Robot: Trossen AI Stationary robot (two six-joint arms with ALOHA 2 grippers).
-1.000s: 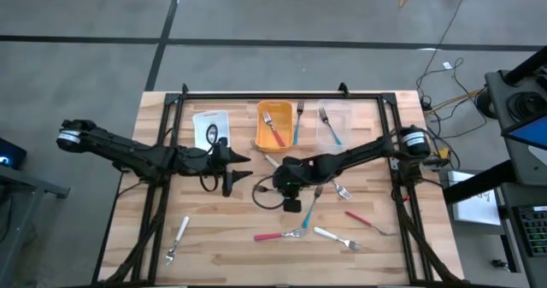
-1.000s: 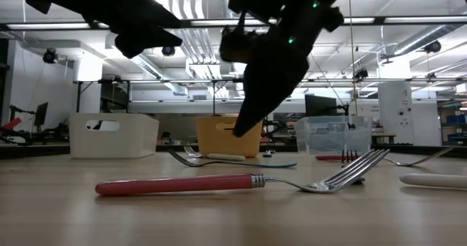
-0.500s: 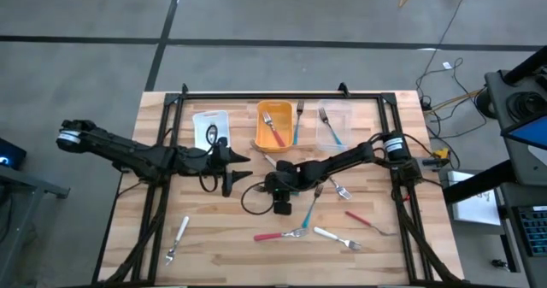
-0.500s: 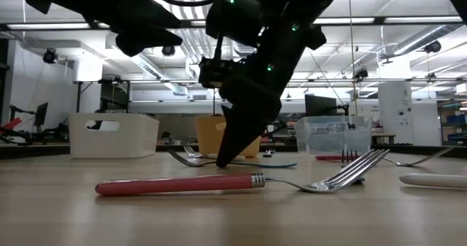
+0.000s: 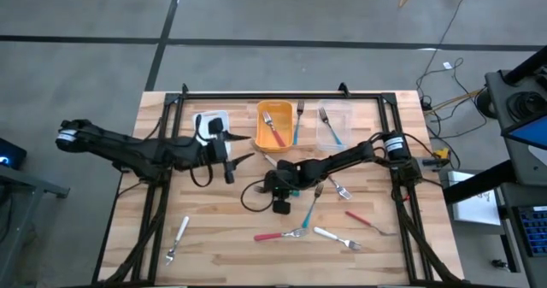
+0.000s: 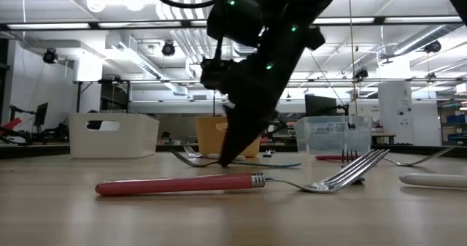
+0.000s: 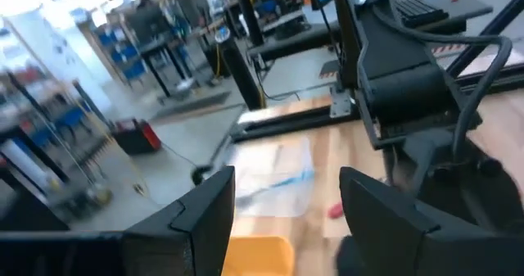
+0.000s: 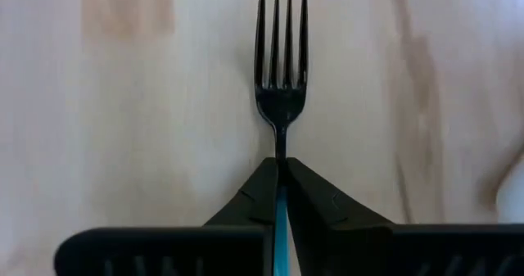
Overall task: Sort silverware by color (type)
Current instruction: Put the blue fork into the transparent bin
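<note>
The right gripper (image 8: 281,178) is down at the table near the middle, and its two fingers are pinched tight on the blue handle of a fork (image 8: 281,96). The fork lies flat on the wooden table (image 5: 214,228). The left gripper (image 7: 286,202) is up in the air by the white bin (image 5: 205,120), with its fingers wide apart and nothing in them. An orange bin (image 5: 272,126) holds a red fork, and a clear bin (image 5: 335,126) holds a blue one. A red-handled fork (image 6: 219,182) and white forks lie on the near part of the table
</note>
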